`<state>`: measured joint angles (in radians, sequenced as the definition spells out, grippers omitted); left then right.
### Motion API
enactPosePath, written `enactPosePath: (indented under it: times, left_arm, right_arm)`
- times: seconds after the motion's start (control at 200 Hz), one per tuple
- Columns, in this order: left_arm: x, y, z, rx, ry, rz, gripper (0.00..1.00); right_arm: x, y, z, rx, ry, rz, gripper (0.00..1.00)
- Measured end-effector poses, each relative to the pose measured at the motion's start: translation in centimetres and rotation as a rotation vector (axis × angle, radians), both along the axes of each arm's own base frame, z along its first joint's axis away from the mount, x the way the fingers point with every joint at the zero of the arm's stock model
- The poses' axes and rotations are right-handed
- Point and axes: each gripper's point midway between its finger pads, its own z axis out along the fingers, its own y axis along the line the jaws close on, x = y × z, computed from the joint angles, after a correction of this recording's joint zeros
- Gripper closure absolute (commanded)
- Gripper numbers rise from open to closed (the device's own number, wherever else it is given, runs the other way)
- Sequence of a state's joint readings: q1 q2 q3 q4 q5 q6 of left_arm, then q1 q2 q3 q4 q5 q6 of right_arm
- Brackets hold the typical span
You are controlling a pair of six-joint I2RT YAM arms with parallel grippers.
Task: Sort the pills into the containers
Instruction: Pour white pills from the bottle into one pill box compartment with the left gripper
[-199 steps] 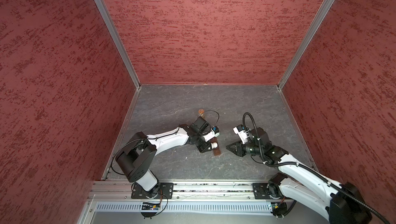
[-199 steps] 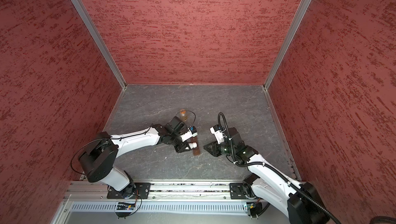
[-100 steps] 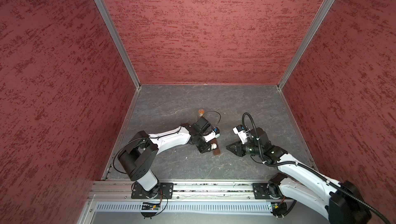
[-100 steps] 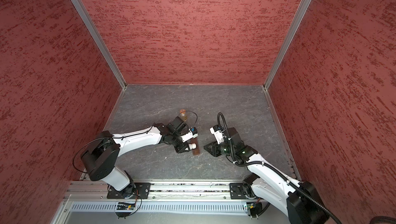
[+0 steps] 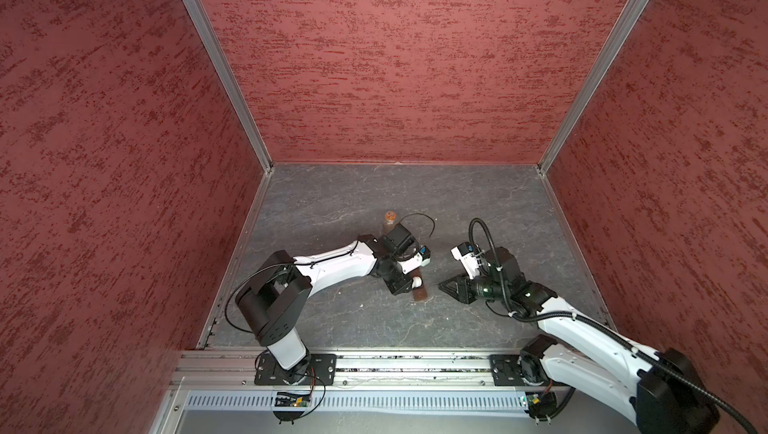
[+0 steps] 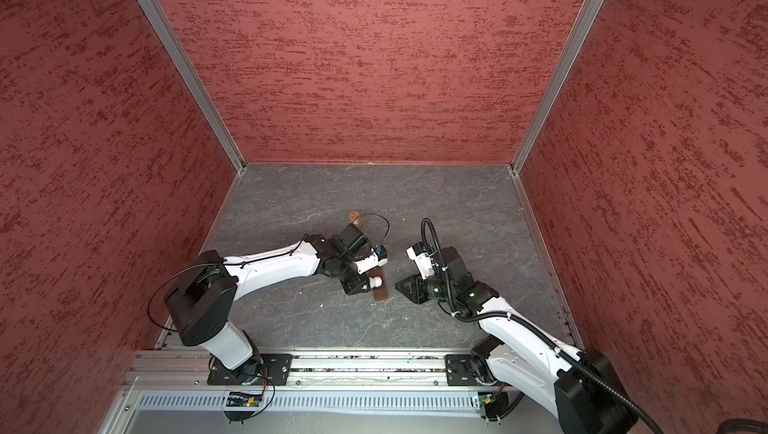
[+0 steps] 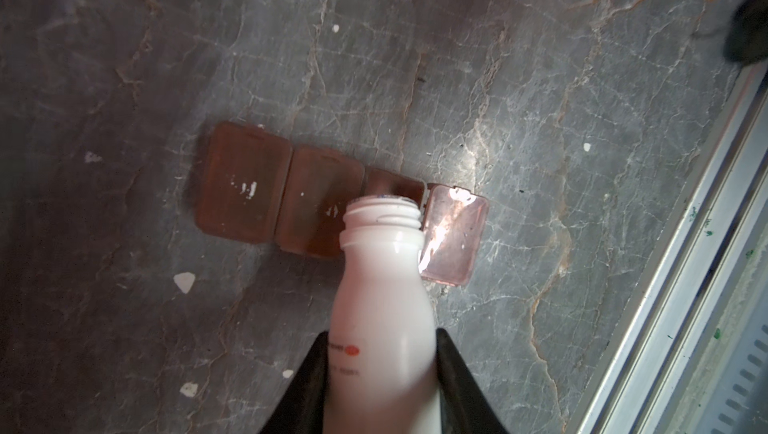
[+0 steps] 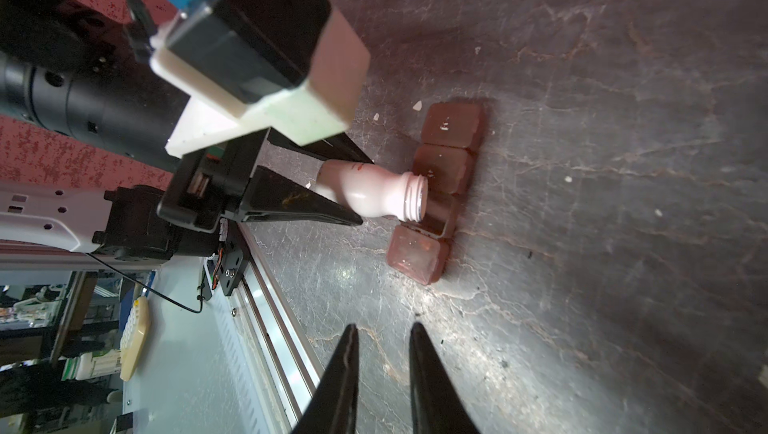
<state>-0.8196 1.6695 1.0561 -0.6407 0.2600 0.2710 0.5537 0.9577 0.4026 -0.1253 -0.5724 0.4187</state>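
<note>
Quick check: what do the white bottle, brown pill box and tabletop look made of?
Bottle: opaque white plastic, likely; smooth, softly glossy, moulded screw threads. Pill box: translucent brown plastic; its open lid glows under the light. Tabletop: dark grey, stone-like veining, faint sheen; possibly a printed laminate.

1. The bottle (image 7: 384, 311) is white with a red mark.
2. The containers (image 7: 243, 195) are translucent brown, one lid (image 7: 453, 236) paler pink.
3. The table (image 7: 519, 58) is dark grey with pale veins.
4. The walls (image 5: 395, 58) are mottled red.
</note>
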Motion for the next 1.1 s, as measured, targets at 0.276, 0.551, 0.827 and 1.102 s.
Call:
enactPosePath:
  times: [0.276,0.551,0.827,1.102]
  left_arm:
    - [-0.1,0.3,-0.3,0.019,0.004,-0.008,1.00]
    - [0.1,0.1,0.2,0.003,-0.013,-0.010,1.00]
    - [0.0,0.5,0.7,-0.030,-0.044,-0.003,1.00]
    - [0.0,0.8,0.7,-0.058,-0.070,0.006,1.00]
  right_arm:
    - [0.0,0.0,0.0,-0.001,-0.001,0.000,0.77]
    - [0.0,0.0,0.0,-0.001,0.000,0.000,0.77]
    - [0.0,0.0,0.0,-0.002,0.000,-0.002,0.77]
    - [0.2,-0.2,-0.3,-0.015,0.001,-0.014,0.77]
